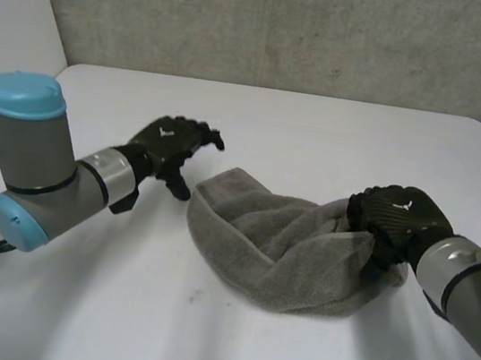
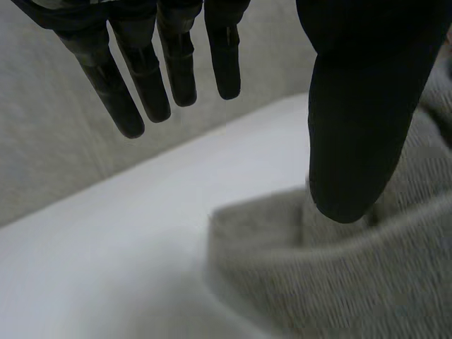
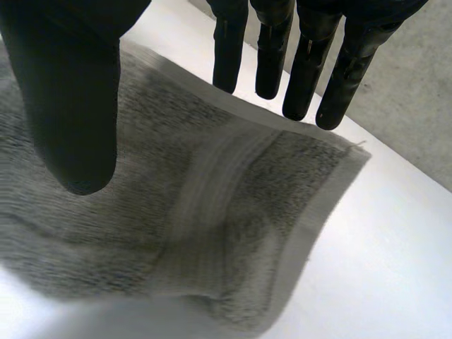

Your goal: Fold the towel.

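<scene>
A grey towel [image 1: 289, 251] lies bunched in a loose heap on the white table [image 1: 319, 137], right of the middle. My left hand [image 1: 171, 147] hovers just off the towel's left end, open, with straight fingers [image 2: 176, 70] and thumb [image 2: 357, 134] apart above the towel's edge [image 2: 332, 275] and holding nothing. My right hand [image 1: 397, 220] is over the towel's right end. Its fingers [image 3: 304, 70] and thumb [image 3: 70, 113] are spread straight above the cloth [image 3: 212, 212], open, with a hemmed corner lying under the fingertips.
A grey wall [image 1: 291, 25] runs behind the table's far edge. Bare tabletop lies in front of the towel and to the left.
</scene>
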